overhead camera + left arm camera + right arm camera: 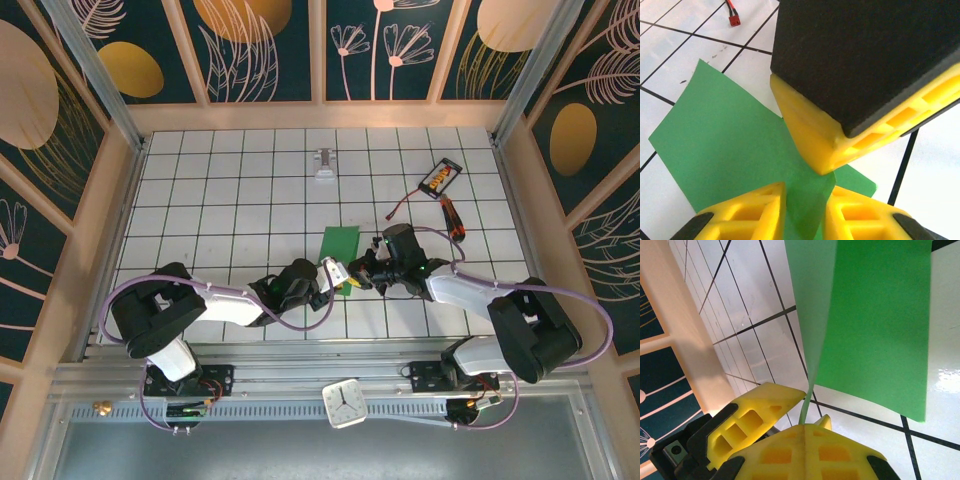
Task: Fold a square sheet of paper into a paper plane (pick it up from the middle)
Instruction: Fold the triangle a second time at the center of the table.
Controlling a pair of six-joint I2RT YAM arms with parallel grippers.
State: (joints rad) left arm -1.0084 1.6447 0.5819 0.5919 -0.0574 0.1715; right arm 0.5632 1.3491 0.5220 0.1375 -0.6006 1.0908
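Risks tearing the square sheet of paper (725, 150) if tugged between right gripper (807, 417), clenched on its edge, and left gripper (806, 210), slightly parted astride it.

A red-handled screwdriver (453, 217) lies beside a wired black pack (441, 177) on the gridded tabletop (230, 190); a white clock (345, 403) sits nearer

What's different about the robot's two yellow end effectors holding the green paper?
The right end effector is pinched shut on an edge of the green paper, while the left end effector has a gap between its fingers, with paper running through it. The right one reaches in from the right side of the table and the left one from the left side. Both have yellow fingers, and they meet close together at the paper's near end.
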